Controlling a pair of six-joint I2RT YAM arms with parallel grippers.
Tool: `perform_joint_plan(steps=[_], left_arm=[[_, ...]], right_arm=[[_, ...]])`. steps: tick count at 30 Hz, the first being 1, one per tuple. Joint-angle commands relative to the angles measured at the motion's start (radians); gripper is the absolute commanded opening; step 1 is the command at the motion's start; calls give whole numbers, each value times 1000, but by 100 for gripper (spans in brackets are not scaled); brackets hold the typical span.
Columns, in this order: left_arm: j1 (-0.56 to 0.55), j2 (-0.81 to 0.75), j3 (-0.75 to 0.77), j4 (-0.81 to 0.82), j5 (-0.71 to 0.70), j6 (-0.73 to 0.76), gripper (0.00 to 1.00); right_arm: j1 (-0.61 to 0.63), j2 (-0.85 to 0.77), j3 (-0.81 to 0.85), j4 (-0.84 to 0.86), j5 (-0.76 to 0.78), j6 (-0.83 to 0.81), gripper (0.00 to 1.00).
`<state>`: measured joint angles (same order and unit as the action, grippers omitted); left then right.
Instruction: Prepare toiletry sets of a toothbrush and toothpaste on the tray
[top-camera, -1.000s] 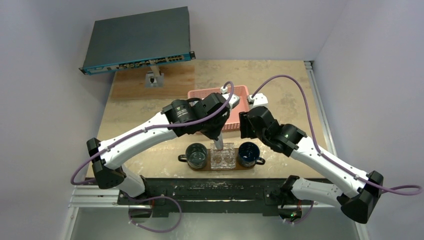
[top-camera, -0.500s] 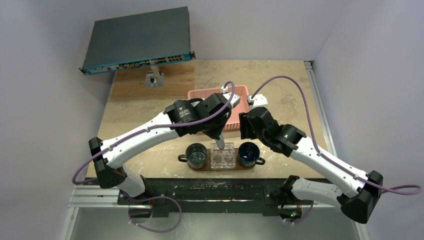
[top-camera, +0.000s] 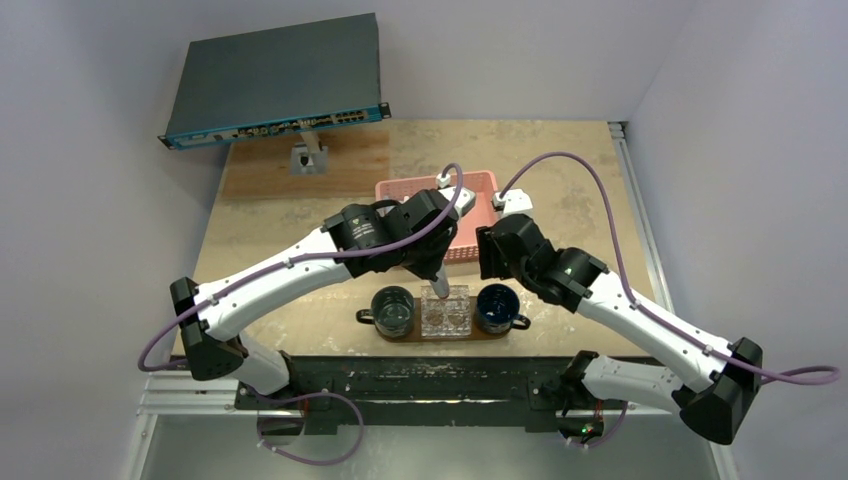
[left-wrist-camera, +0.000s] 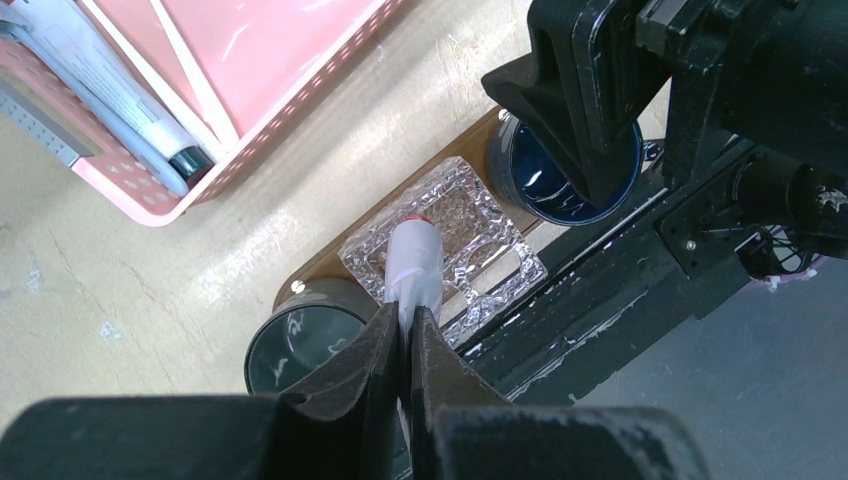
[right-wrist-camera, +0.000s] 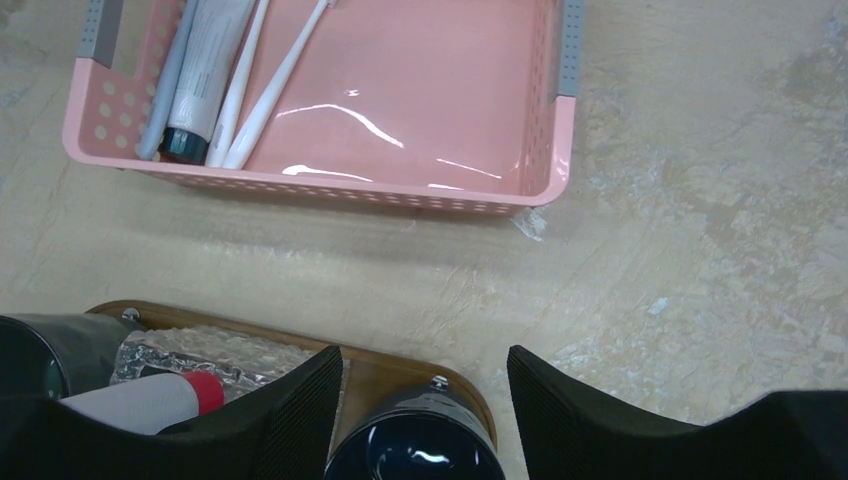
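Toiletry-set preparation, placing step. The left gripper (left-wrist-camera: 404, 326) has its fingers pressed onto the flat tail of a toothpaste tube (left-wrist-camera: 415, 262), pinching it so that the red-capped end hangs downward. We read this tail-end hold as chosen to leave the cap end free to go down first. The tube hangs over the clear dish (left-wrist-camera: 485, 245), which stands in the middle of the tray (right-wrist-camera: 385, 372) between the left mug (left-wrist-camera: 300, 345) and the right mug (left-wrist-camera: 560, 185). We cannot tell whether the cap already touches the dish. The right gripper (right-wrist-camera: 425, 410) has its fingers spread and holds nothing. It hovers just above the right mug and faces the pink basket (right-wrist-camera: 300, 182), which we take to be a waiting pose close to the remaining items. The basket sits beyond the tray on the table (right-wrist-camera: 700, 200). In its left corner lie a second tube (right-wrist-camera: 205, 60) and two white toothbrushes (right-wrist-camera: 270, 80), side by side with their ends against the wall. No toothbrush is on the tray, so we judge the task to be at an early stage. The next move likely calls for lowering the held tube and letting go.
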<state>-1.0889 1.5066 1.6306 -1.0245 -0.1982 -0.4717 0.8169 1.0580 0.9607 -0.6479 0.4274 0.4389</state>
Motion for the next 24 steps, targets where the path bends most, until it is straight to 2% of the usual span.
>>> perform_joint_plan(steps=[1,24], left_arm=[[-5,-32,-11,9,-8,-20,0],[-6,-63,11,-5,0,-20,0]], right_arm=[[-5,6,7,27,-1,14,64],[-5,17,0,31,-12,18,64]])
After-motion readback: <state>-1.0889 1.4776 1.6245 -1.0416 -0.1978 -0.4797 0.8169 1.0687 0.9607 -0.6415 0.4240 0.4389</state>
